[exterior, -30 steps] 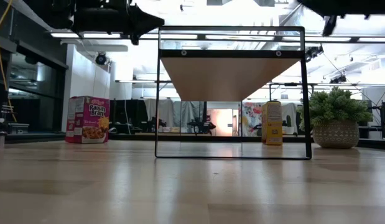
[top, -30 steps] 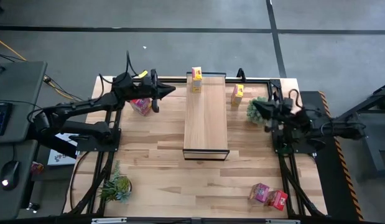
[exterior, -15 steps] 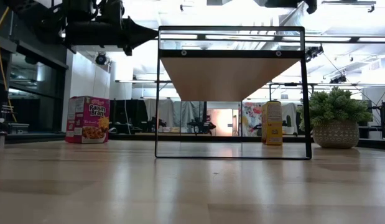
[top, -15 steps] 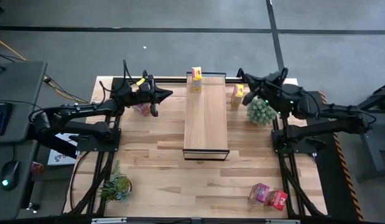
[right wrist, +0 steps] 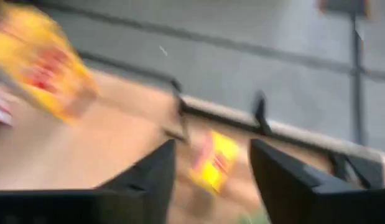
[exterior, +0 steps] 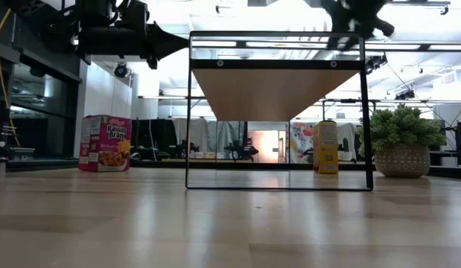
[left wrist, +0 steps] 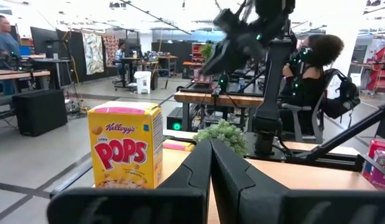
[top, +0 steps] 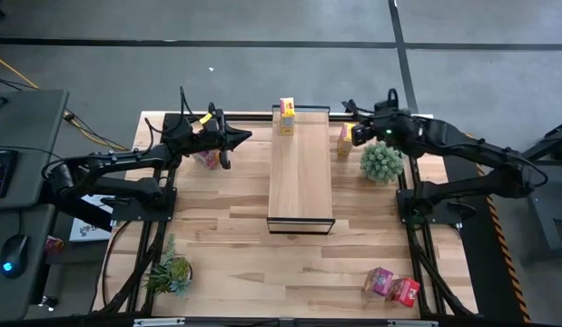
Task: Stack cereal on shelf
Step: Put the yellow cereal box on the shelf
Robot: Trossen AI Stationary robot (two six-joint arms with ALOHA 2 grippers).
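Right gripper (top: pixel 350 133), fingers spread and empty, is moving fast, still high above and to the side of the yellow box (top: pixel 346 139) beside the shelf (top: pixel 300 182). A clean pick likely means centring the fingers over the box before descending. Left gripper (top: pixel 235 138) waits clenched, empty.

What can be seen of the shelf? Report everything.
The shelf is a long, narrow light-wood board in a thin dark metal frame, raised on legs above the table. The low view shows the board's underside at the top of an open rectangular frame. It stands mid-table, running front to back. One yellow cereal box stands upright on its far end; nothing else touches it.
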